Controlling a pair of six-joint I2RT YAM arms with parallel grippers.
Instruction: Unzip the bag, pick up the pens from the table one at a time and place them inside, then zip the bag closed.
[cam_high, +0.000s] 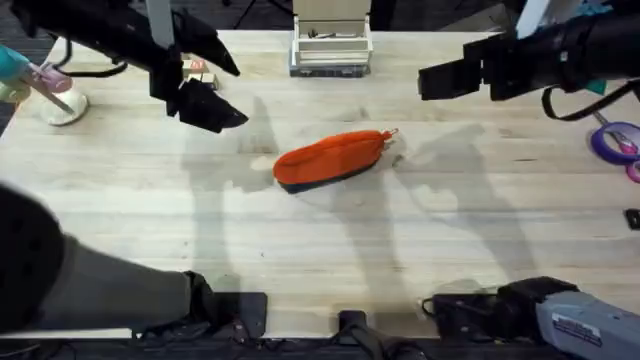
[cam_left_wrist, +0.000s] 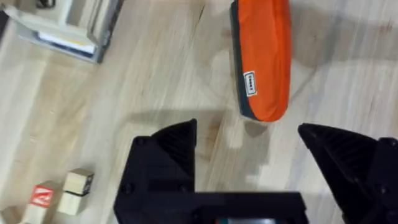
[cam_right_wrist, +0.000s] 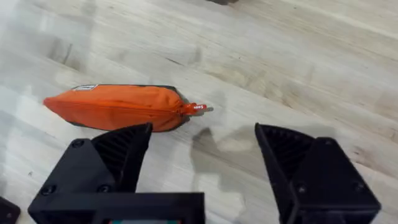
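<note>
Your pouch (cam_high: 333, 158) lies near the middle of the table (cam_high: 300, 250), its long side running on a slant, with the dark base strip toward you and the small orange pull (cam_right_wrist: 195, 108) at its right end; the zipper looks closed along the top. The tabletop is light wooden planks with pale grain, and soft shadows of both arms fall across it around the pouch.

Your left gripper (cam_high: 205, 105) hangs above the far left part of the table, well apart from the pouch, its fingers (cam_left_wrist: 168, 149) spread wide and holding nothing. Your right gripper (cam_high: 440, 80) hangs above the far right part, also well apart from the pouch, its fingers (cam_right_wrist: 121, 152) parted and empty.

At the far edge, in the middle, you have a white organizer (cam_high: 331, 50) of small items. Small wooden blocks (cam_left_wrist: 62, 193) sit at the far left, near a white round object (cam_high: 62, 105). Purple-handled scissors (cam_high: 620, 142) lie at the right edge
</note>
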